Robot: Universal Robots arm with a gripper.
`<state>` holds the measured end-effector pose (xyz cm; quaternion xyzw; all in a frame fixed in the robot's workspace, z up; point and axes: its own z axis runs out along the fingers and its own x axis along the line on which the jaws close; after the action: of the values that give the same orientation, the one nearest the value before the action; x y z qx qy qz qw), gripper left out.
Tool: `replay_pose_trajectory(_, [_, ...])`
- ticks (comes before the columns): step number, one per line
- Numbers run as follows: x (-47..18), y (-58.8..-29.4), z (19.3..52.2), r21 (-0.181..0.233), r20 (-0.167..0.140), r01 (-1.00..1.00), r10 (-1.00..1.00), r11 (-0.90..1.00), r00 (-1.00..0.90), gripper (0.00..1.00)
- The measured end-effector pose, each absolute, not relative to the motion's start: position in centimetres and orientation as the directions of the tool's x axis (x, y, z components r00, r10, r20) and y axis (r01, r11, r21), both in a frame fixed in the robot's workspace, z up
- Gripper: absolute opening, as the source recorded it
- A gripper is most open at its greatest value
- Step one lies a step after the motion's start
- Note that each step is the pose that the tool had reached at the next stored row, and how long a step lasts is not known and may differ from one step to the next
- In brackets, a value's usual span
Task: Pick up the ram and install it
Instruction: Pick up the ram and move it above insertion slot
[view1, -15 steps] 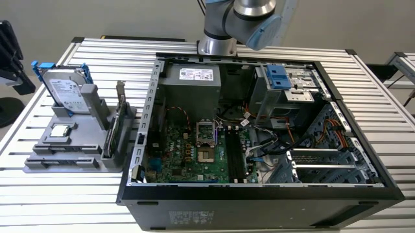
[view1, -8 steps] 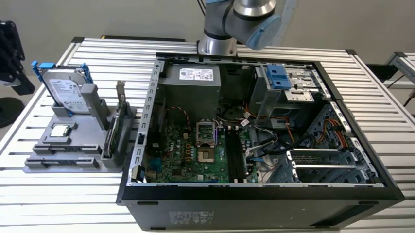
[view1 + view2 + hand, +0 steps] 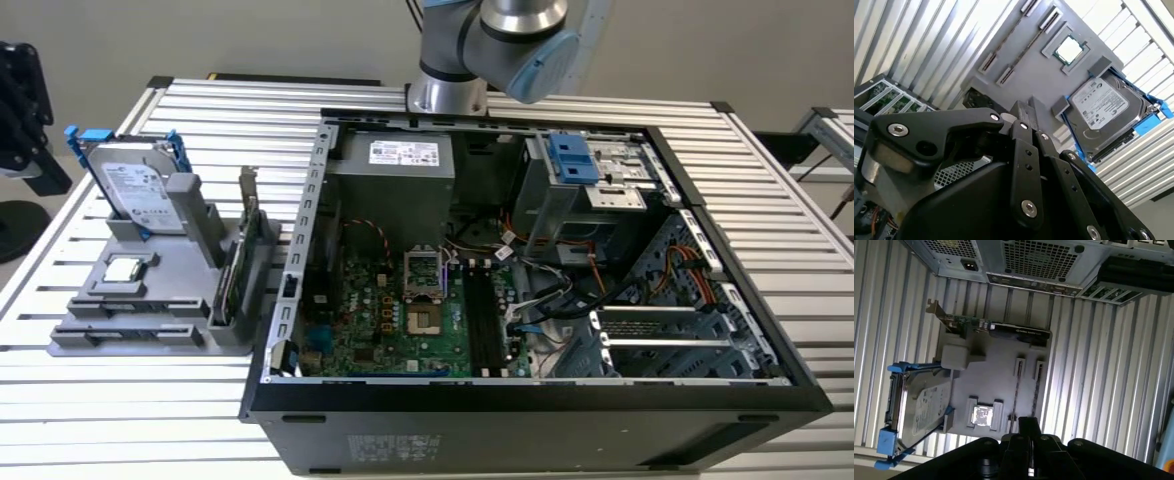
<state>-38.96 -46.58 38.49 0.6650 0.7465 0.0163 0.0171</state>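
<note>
gripper (image 3: pixel 1029 424): closed up, hanging above gray tray (image 3: pixel 996 357)
ram (image 3: pixel 1017 390): edge-on in tray slot
nearby: CPU chip (image 3: pixel 984 416), hard drive (image 3: pixel 924 405)

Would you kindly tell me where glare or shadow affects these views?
Exterior view: the slatted table glares white, the case is dim inside. Second wrist view: slats wash out behind the dark gripper. First wrist view: glare streaks beside the grey fixture.

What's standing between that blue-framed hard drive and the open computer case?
An upright card with a metal bracket, slotted into the grey holder, stands between the hard drive and the case; the first wrist view shows it.
</note>
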Motion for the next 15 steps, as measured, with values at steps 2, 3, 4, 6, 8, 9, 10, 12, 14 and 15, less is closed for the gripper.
replay_pose_trajectory(2, [-38.98,-46.58,38.50,0.047,-0.004,0.994,0.995,0.099,-0.099,0.00])
replay_pose_trajectory(3, [-38.98,-46.58,38.50,0.047,-0.004,0.995,0.996,0.092,-0.092,0.00])
replay_pose_trajectory(4, [-38.99,-46.58,38.50,0.047,-0.004,0.995,0.996,0.084,-0.084,0.00])
replay_pose_trajectory(6, [-39.00,-46.58,38.49,0.046,-0.004,0.997,0.998,0.068,-0.068,0.00])
replay_pose_trajectory(8, [-39.01,-46.58,38.47,0.044,-0.003,0.998,0.999,0.053,-0.053,0.00])
replay_pose_trajectory(9, [-39.01,-46.58,38.48,0.039,-0.003,0.998,0.999,0.047,-0.047,0.00])
replay_pose_trajectory(10, [-39.01,-46.58,38.50,0.031,-0.003,0.999,0.999,0.042,-0.042,0.00])
replay_pose_trajectory(12, [-39.01,-46.58,38.49,0.002,-0.002,0.999,0.999,0.037,-0.037,0.00])
replay_pose_trajectory(14, [-39.01,-46.58,38.48,-0.013,-0.001,0.999,0.999,0.036,-0.036,0.00])
replay_pose_trajectory(15, [-39.02,-46.58,38.48,-0.014,-0.001,0.999,0.999,0.036,-0.036,0.00])
